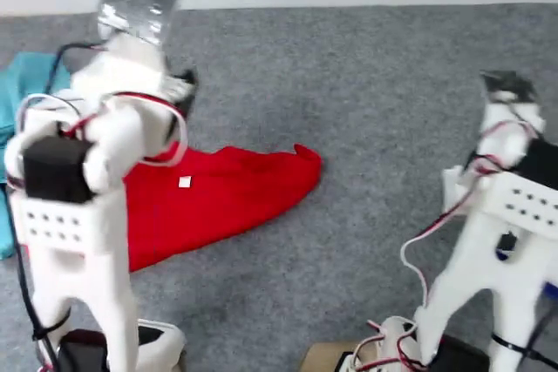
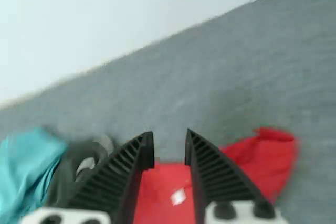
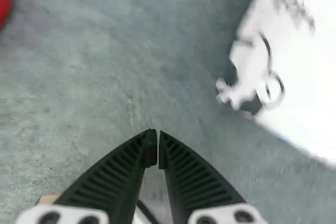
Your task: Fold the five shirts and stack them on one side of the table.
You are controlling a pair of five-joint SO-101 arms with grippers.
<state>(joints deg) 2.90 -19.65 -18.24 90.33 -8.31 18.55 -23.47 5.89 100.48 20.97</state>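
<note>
Red shirt (image 1: 227, 193) lies loosely bunched on the grey table (image 1: 392, 111), white tag (image 2: 178, 196) face up, with the teal shirt (image 1: 26, 84) at the table's left edge. Left gripper (image 2: 169, 142) hangs above the red shirt near the tag, jaws a narrow gap apart and empty. Right gripper (image 3: 157, 141) is closed tip to tip on nothing, over bare table well apart from the shirt. Judgement: widen the left jaws before descending, pinch the hem rather than the bunched middle, and bring the right gripper to the far corner so the fold runs flat.
</note>
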